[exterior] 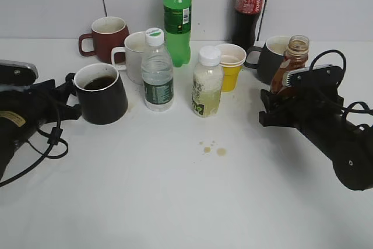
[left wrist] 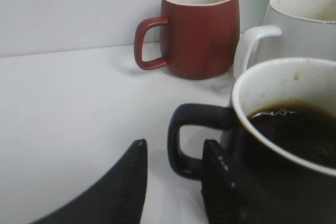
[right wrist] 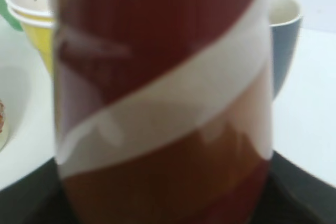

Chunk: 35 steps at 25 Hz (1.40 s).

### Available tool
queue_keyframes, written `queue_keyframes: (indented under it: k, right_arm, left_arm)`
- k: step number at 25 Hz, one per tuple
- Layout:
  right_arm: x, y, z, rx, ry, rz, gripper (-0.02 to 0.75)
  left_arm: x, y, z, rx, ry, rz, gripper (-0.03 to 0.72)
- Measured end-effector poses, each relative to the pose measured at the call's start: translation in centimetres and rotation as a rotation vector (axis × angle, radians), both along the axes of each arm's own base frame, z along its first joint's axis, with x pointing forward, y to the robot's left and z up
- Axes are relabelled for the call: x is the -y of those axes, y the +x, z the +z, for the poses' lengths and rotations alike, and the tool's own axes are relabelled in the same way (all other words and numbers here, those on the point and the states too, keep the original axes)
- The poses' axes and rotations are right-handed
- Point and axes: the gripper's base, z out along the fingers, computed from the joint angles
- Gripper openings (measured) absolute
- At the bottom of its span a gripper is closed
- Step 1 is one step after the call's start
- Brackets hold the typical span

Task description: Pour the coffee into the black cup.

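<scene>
A black cup (exterior: 102, 93) with a white inside holds dark coffee and stands at the left. My left gripper (exterior: 65, 96) is open at its handle. In the left wrist view the black cup (left wrist: 286, 145) is at the right, and its handle lies just ahead of the gap between the fingers of the left gripper (left wrist: 175, 142). My right gripper (exterior: 278, 102) is shut on a brown coffee bottle (exterior: 290, 65), which is uncapped and upright at the right. The coffee bottle (right wrist: 163, 93), with its red and white label, fills the right wrist view. Only dark finger edges show at the bottom corners.
At the back stand a red mug (exterior: 106, 38), a white mug (exterior: 134, 56), a water bottle (exterior: 157, 74), a green bottle (exterior: 177, 18), a pale drink bottle (exterior: 207, 86), a yellow paper cup (exterior: 231, 67), a cola bottle (exterior: 249, 7) and a dark grey mug (exterior: 269, 58). Coffee drops (exterior: 213, 148) spot the table.
</scene>
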Motion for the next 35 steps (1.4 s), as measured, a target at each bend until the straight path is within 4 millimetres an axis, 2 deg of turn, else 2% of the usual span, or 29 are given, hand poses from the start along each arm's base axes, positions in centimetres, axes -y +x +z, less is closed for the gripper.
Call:
queue_keyframes:
  k: [6,9,13,16,21,28,29,35]
  right_arm:
    - [-0.9,1.1,-2.0,-0.050,0.003,0.048,0.503]
    - [-1.0,1.4,-2.3,-0.084,0.013,0.045,0.506]
    - [-0.9,1.2,-2.7,-0.134,0.006,0.037,0.590]
    - [-0.9,1.0,-3.0,-0.199,-0.006,0.033,0.616]
    - [-0.7,0.7,-0.9,-0.324,-0.012,0.012,0.619]
    - [-0.5,-1.4,3.8,-0.568,-0.037,0.028,0.612]
    - [-0.5,-1.6,4.1,-0.586,-0.040,0.030,0.609]
    - [0.2,-4.8,9.8,-0.680,-0.047,0.063,0.597]
  left_arm:
    - [-0.6,-2.2,0.7,-0.024,0.007,0.000,0.276]
    - [-0.8,-3.1,1.3,-0.021,0.006,0.000,0.276]
    - [-1.0,-3.9,3.0,0.014,-0.004,-0.003,0.280]
    - [-1.0,-4.2,4.1,-0.031,-0.007,-0.006,0.280]
    - [-1.1,-5.2,6.6,-0.110,-0.027,-0.012,0.280]
    - [-1.3,-7.4,11.3,-0.242,-0.095,-0.018,0.280]
    - [-1.3,-7.7,12.2,-0.272,-0.095,-0.023,0.280]
    - [-1.7,-10.7,16.8,-0.383,-0.079,-0.060,0.281]
